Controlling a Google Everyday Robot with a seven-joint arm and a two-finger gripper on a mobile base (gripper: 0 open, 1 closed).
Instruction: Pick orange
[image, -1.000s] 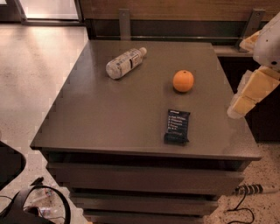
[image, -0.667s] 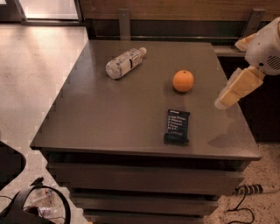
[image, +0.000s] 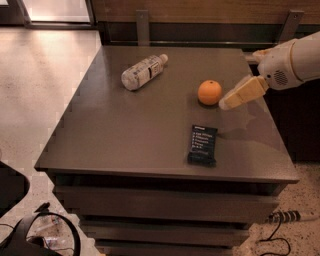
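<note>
The orange (image: 209, 92) is a small round bright-orange fruit. It rests on the dark grey table (image: 125, 130), right of centre. My gripper (image: 226, 103) comes in from the right on a white arm. Its pale tip is just right of the orange, close to it, slightly above the tabletop. It holds nothing.
A clear plastic bottle (image: 143, 72) lies on its side at the table's back left. A dark snack packet (image: 203, 145) lies in front of the orange near the front edge. A wooden wall runs behind the table. Cables lie on the floor at lower left and lower right.
My gripper has moved left and in over the table, from beyond its right edge to just beside the orange. The orange, bottle and packet have not moved.
</note>
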